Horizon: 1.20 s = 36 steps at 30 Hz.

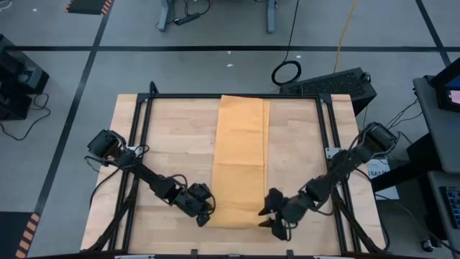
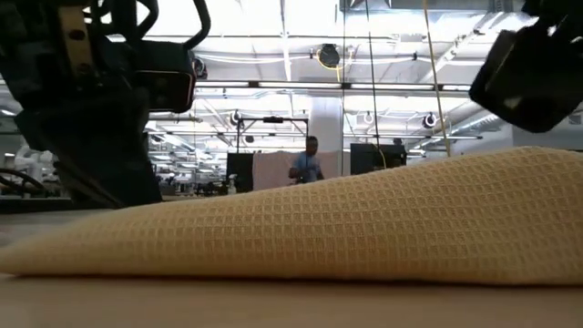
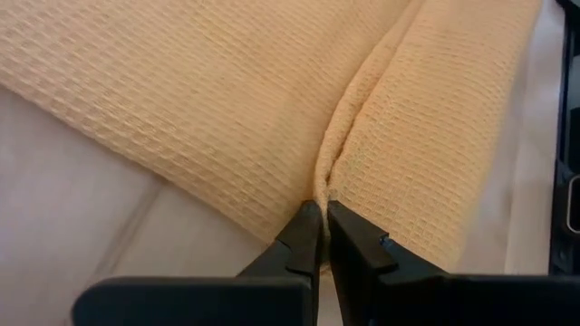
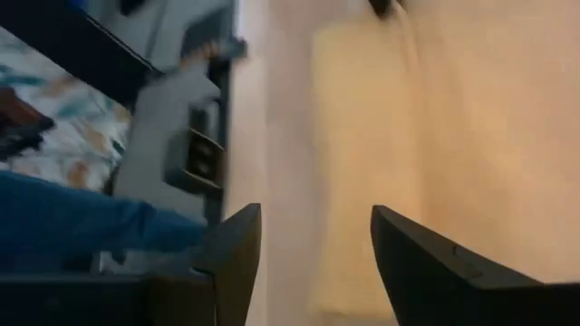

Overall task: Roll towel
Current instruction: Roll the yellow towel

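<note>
The orange-yellow towel (image 1: 241, 162) lies as a long folded strip down the middle of the wooden table (image 1: 172, 144), from the far edge to the near edge. My left gripper (image 1: 205, 214) is at the towel's near left corner, low on the table, shut on its edge (image 3: 323, 195). My right gripper (image 1: 272, 216) is open by the towel's near right corner. In the low view it hangs (image 2: 537, 64) above the towel (image 2: 364, 228). Its own wrist view (image 4: 315, 222) shows the towel (image 4: 399, 136) beyond its spread fingers. My left gripper pinches the towel's left edge near the near corner (image 3: 324, 186) between its two fingertips (image 3: 304, 226). It comes slanting down from the table's left. A pucker (image 3: 349, 118) runs away from the fingertips into the cloth; the rest of the towel lies on the table.
A black frame (image 1: 140, 108) runs around the tabletop, with rails along the left and right sides. A dark case (image 1: 330, 83) sits past the far right corner. A person (image 2: 310, 164) stands far off in the room. A blue sleeve or leg (image 4: 72, 217) shows beside the table.
</note>
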Motion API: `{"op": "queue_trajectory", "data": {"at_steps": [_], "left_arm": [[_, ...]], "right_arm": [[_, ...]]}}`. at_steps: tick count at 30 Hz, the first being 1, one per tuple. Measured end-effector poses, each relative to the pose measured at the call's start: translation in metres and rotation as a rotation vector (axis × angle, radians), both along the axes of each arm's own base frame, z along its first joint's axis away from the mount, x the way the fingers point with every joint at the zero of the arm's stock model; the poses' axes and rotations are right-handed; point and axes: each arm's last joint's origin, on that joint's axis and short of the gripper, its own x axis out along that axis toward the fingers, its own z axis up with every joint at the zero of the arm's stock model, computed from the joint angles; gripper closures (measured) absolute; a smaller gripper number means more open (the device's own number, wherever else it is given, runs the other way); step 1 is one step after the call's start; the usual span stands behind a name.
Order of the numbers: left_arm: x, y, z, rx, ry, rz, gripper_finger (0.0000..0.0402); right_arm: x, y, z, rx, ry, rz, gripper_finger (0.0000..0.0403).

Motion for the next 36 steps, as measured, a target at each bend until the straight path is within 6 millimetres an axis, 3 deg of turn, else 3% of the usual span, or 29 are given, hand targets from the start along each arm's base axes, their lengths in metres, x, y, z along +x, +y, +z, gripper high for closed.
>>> {"op": "queue_trajectory", "data": {"at_steps": [13, 22, 28, 33, 36], "left_arm": [[0.004, 0.007, 0.000, 0.003, -0.001, 0.025, 0.0378], [0.007, 0.002, 0.004, -0.075, -0.029, -0.033, 0.0378], [0.010, -0.004, 0.011, -0.170, -0.080, -0.147, 0.0378], [0.006, -0.004, 0.011, -0.200, -0.007, -0.170, 0.0378], [0.004, -0.004, 0.023, -0.224, -0.039, -0.190, 0.0368]], "right_arm": [[0.000, 0.020, -0.044, -0.123, 0.025, -0.027, 0.0108], [0.004, 0.024, -0.071, -0.135, 0.060, -0.021, 0.0104], [0.005, 0.024, -0.073, -0.132, 0.068, -0.006, 0.0104], [0.004, 0.025, -0.073, -0.135, 0.069, 0.000, 0.0103], [0.004, 0.025, -0.073, -0.138, 0.069, 0.005, 0.0103]]}}
